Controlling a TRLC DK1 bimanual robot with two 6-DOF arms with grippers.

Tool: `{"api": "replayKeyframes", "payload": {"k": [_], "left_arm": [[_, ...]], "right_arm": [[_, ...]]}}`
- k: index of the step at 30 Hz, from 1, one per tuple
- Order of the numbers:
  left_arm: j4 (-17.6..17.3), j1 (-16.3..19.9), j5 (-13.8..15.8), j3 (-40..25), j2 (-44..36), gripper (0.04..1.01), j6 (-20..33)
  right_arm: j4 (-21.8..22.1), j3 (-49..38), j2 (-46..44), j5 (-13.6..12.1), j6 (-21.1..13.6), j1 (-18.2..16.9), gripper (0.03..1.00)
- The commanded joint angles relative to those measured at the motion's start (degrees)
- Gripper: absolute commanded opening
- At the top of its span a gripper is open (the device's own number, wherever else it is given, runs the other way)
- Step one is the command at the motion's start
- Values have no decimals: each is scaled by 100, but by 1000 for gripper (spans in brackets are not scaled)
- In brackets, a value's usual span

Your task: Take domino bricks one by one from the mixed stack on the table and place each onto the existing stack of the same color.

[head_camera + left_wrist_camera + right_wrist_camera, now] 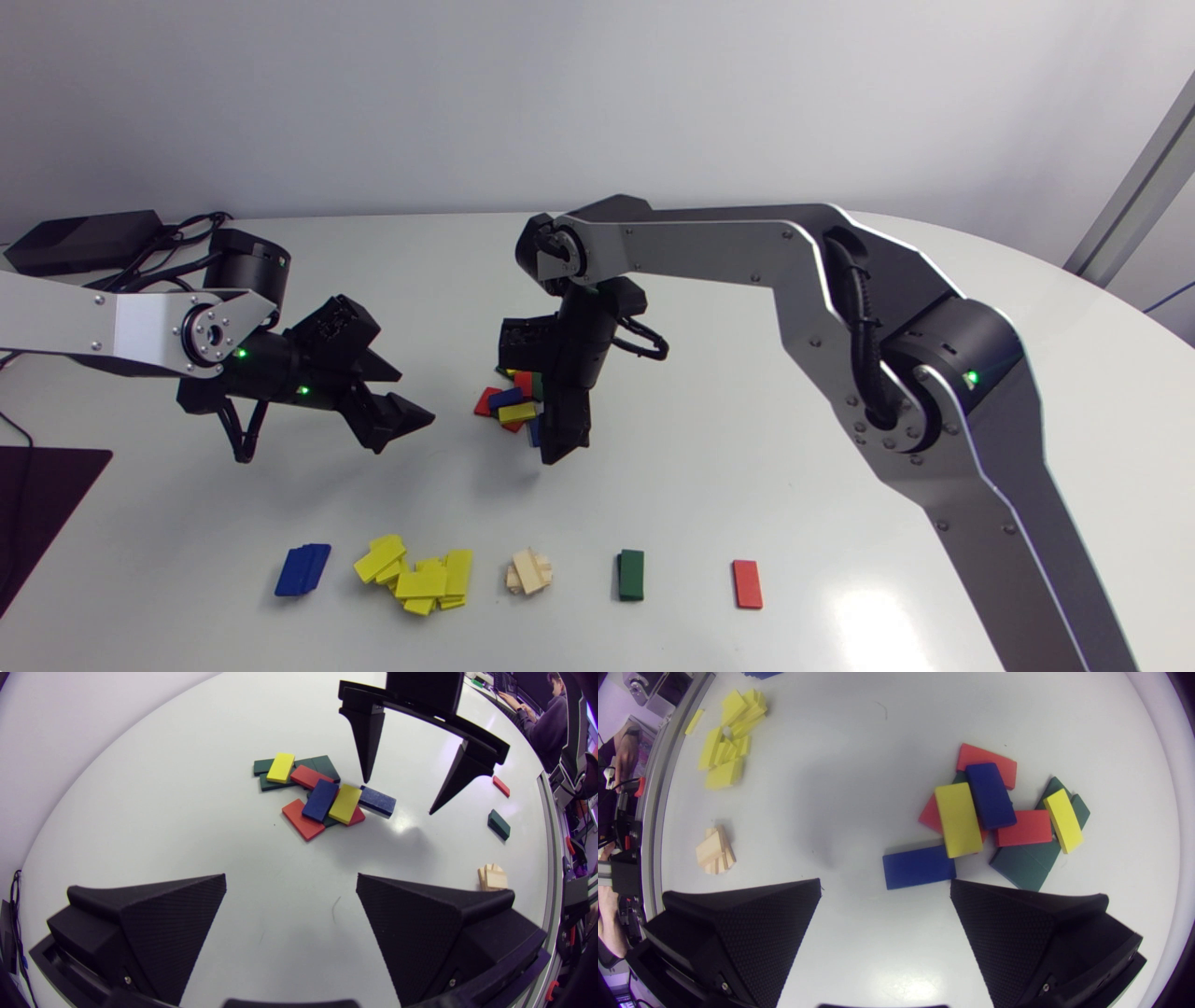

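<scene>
right gripper point(885, 882) hangs released and empty over the mixed pile point(994, 816), its wedge fingers spread wide and pointing down. a blue brick point(919, 865) lies flat on the table just ahead of the gap between the fingers. at 1 corner it meets a yellow brick point(958, 819), which seems to overlap it. the rest of the pile, red, green, blue and yellow bricks, lies ahead of that finger and beyond.

left gripper point(417, 397) is also released and empty. it hovers well apart from the pile, which lies ahead of it.

the sorted stacks sit far off to the side of the right gripper: blue stack point(302, 569), a tumbled yellow stack point(420, 574), wooden stack point(529, 571), green stack point(631, 574) and 1 red brick point(747, 584).

likely next is a descent onto the blue brick. the risks look like these:
- a flat, thin brick gives little to pinch, so the tips may scrape the table or slide off it.
- closing askew could drag the overlapping yellow brick and scatter the pile.
- the blue stack lies on the left arm's side, so carrying the brick there could crowd that arm.
</scene>
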Motion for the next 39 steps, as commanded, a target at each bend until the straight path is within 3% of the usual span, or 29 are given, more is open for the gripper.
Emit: {"api": "replayKeyframes", "payload": {"k": [1, 9, 16, 27, 39], "left_arm": [[-34, 60, 66, 172, 172, 992, 178], [-25, 51, 75, 207, 268, 992, 195], [-34, 60, 101, 215, 268, 992, 195], [-122, 77, 154, 189, 224, 992, 283], [-209, 104, 180, 189, 136, 992, 318]], "right_arm": [[-82, 96, 218, 97, -170, 95, 974], [-55, 87, 218, 290, -135, 148, 974], [24, 193, 280, 659, -109, 236, 974], [-134, 571, 482, 774, -3, 324, 974], [-205, 702, 552, 1231, 49, 403, 970]]}}
